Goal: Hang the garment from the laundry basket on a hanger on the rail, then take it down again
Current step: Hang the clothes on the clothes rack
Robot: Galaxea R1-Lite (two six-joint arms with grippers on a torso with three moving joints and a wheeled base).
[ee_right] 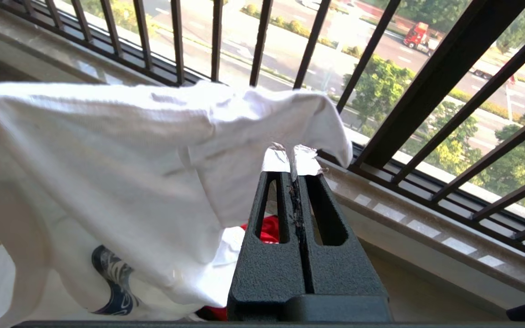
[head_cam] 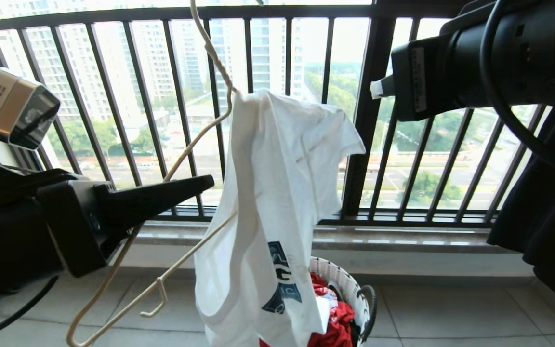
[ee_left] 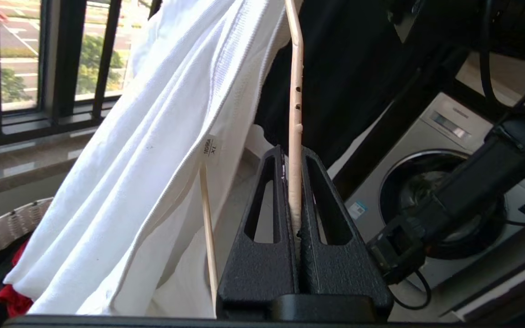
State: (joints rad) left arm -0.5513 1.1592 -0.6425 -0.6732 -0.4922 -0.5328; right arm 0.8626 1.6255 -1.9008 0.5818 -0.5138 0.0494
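My left gripper [ee_left: 292,200] clamps the hanger [head_cam: 181,159], garment [head_cam: 277,202] draped rightward, apparently nearer my closed, empty right gripper [ee_right: 295,166].

Right tool [ee_right: 293,160] closed, empty, beside the draped white cotton T-shirt [ee_right: 121,173] with dark blue logo, before the dark barred railing [ee_right: 431,86].

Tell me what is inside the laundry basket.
Red cloth shows inside the basket, with a bit of white fabric beside it. The hanging T-shirt covers the basket's left half, so whatever else lies in there or deeper down cannot be seen.
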